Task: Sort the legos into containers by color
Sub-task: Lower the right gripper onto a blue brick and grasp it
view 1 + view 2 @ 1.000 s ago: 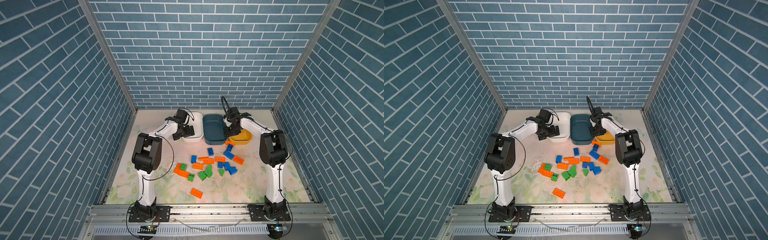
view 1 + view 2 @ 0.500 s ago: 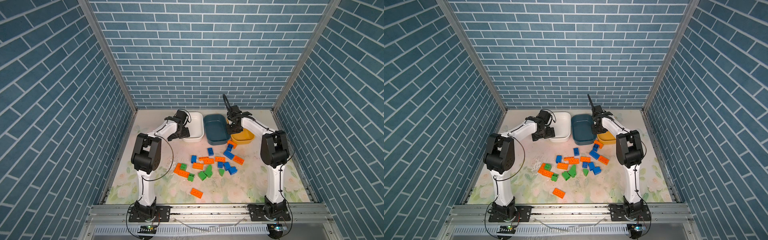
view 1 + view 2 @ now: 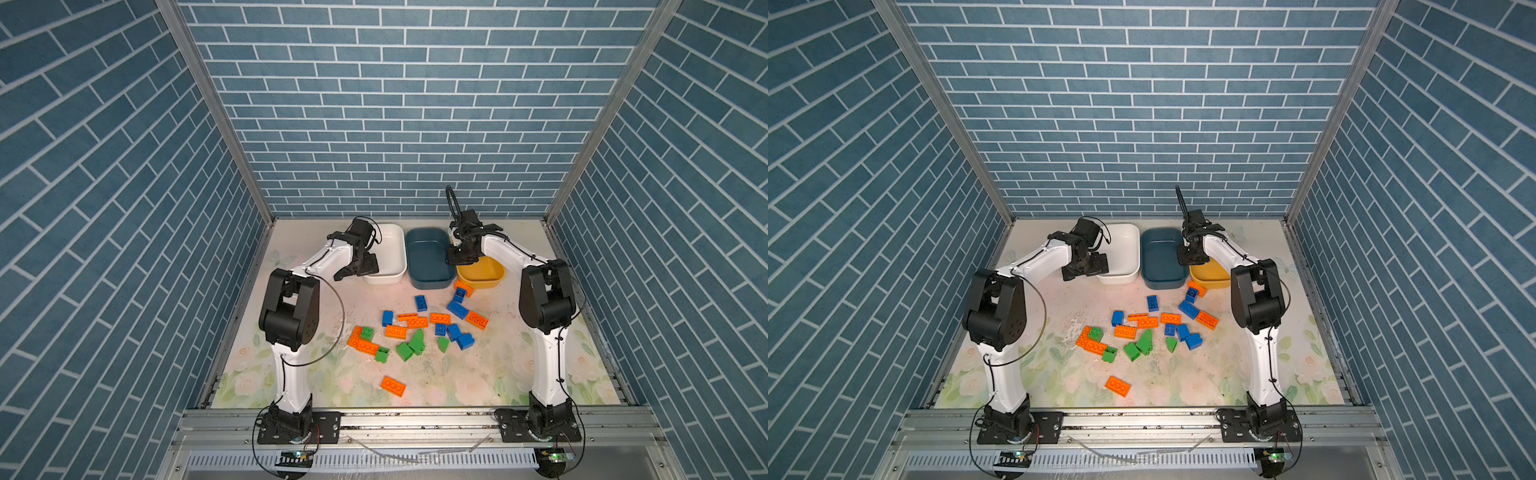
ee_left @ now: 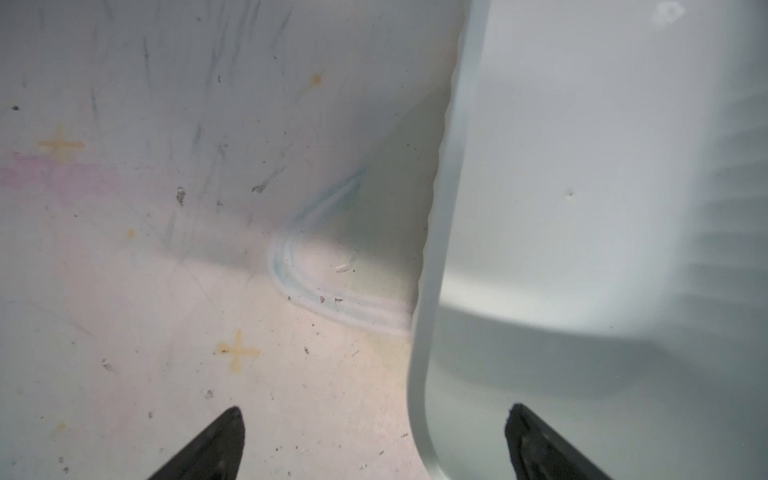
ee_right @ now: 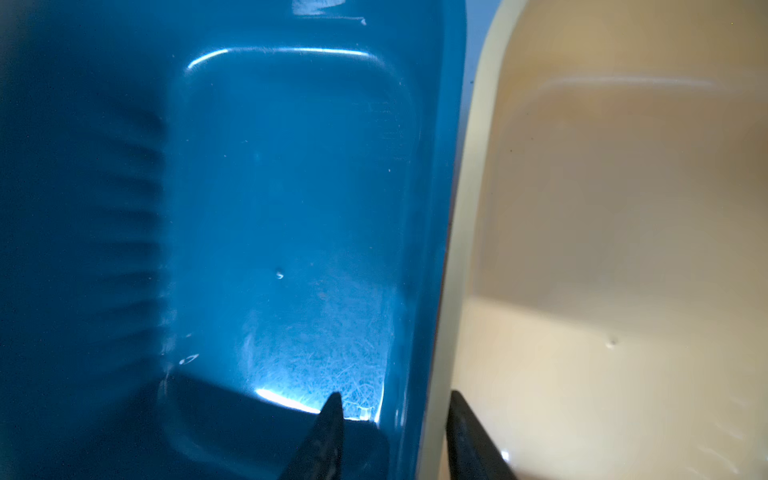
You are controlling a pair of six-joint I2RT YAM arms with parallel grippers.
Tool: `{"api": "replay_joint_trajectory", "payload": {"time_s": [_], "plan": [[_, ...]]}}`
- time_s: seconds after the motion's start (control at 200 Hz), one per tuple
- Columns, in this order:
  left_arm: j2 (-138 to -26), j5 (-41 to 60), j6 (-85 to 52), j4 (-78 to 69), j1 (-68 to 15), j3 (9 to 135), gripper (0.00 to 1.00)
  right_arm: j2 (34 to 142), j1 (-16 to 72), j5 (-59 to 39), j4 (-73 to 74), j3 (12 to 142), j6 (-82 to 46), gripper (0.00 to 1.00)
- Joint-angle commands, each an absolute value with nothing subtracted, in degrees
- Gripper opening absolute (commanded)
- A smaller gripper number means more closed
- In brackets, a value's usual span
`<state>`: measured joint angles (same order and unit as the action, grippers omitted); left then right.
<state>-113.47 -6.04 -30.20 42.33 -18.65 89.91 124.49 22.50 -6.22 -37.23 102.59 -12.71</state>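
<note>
Left pincer [image 4: 374,409] wide astride white tub [image 4: 582,166] rim, right pincer [image 5: 395,395] narrow astride teal tub [image 5: 291,187] and yellow tub [image 5: 602,208] rims

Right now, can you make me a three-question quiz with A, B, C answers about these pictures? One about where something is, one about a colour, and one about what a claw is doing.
1. Which tub stands in the middle of the row?
A) white B) dark blue C) yellow
2. What colour is the lone brick nearest the front rail?
A) green B) blue C) orange
3. How is the left gripper?
A) open B) shut on a green brick C) shut on a blue brick

Answers:
B: in both top views the dark blue tub sits between the white tub and the yellow tub.
C: that brick is plainly orange.
A: in the left wrist view its fingers stand wide apart, one on each side of the white tub's rim.
</note>
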Motion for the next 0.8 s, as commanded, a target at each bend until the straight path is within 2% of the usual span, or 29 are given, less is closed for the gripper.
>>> {"api": "replay_joint_trajectory", "payload": {"time_s": [0.0,0.14,0.315,0.535,0.685,0.795], "plan": [[-109.69,-7.9,-29.28,44.13,-18.54,89.96,0.99,121.66,22.81,-6.2,-36.03,103.32,-14.39,0.45],[-106.19,-8.11,-29.26,43.65,-18.72,88.31,0.99,111.05,22.84,-3.51,-35.35,93.61,-14.41,0.62],[-101.64,-5.86,-30.94,39.93,-19.46,83.92,0.99,99.5,22.94,-0.31,-34.18,78.31,-22.94,0.74],[-99.19,-3.06,-34.61,31.89,-21.47,79.16,0.99,91.82,24.75,4.2,-21.5,60.82,-42.62,0.76],[-99.52,-1.59,-34.81,30.06,-21.96,79.15,0.99,96.39,25.74,0.27,-20.07,61.97,-43.39,0.75],[-99.91,-1.74,-34.38,30.71,-21.95,79.52,0.99,99.65,27.19,1.11,-22.19,64.48,-42.41,0.75]]}}
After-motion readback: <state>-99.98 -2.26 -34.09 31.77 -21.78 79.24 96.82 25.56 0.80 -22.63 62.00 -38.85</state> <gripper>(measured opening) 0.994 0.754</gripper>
